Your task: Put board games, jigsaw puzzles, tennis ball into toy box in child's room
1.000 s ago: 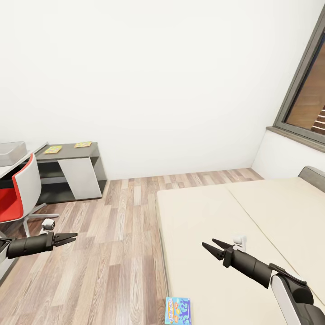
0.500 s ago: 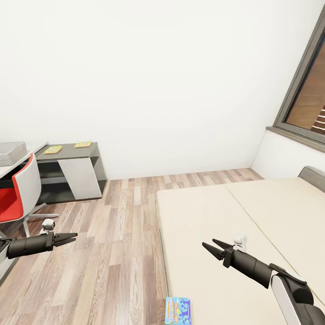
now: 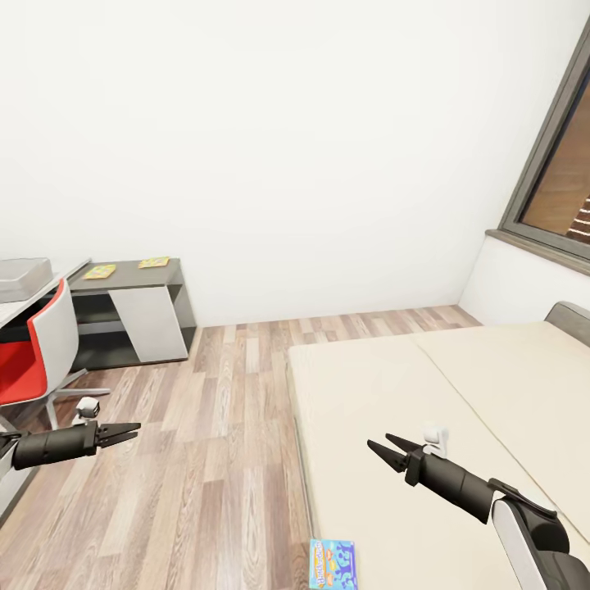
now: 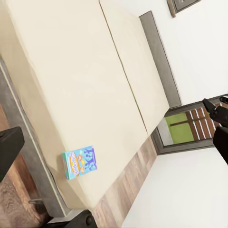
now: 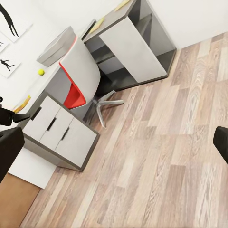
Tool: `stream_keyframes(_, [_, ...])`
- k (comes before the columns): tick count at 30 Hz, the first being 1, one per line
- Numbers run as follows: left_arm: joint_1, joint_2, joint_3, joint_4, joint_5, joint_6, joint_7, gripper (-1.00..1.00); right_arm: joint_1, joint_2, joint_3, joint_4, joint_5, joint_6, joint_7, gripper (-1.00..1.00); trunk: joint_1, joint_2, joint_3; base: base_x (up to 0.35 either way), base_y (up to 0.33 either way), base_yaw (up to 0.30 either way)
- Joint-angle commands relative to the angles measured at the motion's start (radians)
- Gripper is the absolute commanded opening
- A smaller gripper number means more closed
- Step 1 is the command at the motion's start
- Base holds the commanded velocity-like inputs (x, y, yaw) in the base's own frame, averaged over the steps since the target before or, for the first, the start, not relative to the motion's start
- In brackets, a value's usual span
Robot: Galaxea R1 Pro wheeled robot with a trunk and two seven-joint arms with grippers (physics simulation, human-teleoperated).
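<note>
Head view: left gripper [image 3: 131, 428] held out over wood floor [image 3: 213, 459], fingers parted, nothing between them. Right gripper [image 3: 383, 447] over bed [image 3: 492, 385], also spread and empty. Blue board game [image 3: 333, 564] flat on mattress at near edge, well apart from both grippers. Toy box [image 3: 20, 275] on table [image 3: 12, 311] behind red chair [image 3: 37, 352]. Two flat printed boxes [image 3: 124, 267] on low cabinet [image 3: 135, 315]. Right wrist view: tennis ball [image 5: 41, 72] on table beside toy box.

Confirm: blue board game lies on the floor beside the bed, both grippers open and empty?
Not quite. The blue board game lies on the bed, near its edge, as the left wrist view shows. The left gripper and right gripper are open and empty.
</note>
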Motion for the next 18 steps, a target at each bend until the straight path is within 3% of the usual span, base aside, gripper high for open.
stream_keyframes(1, [-0.001,0.000,0.004,0.000,-0.004,0.011,-0.005,1.00,-0.001,0.000,-0.001,0.000,-0.006,0.007,0.001,1.00,0.001,-0.002,-0.002,0.000,0.080,0.000])
stream_keyframes(18, [-0.001,0.001,0.006,0.000,-0.004,0.011,-0.007,1.00,-0.001,0.000,-0.001,0.000,-0.006,0.007,0.001,1.00,0.001,-0.002,-0.002,0.000,0.019,0.000])
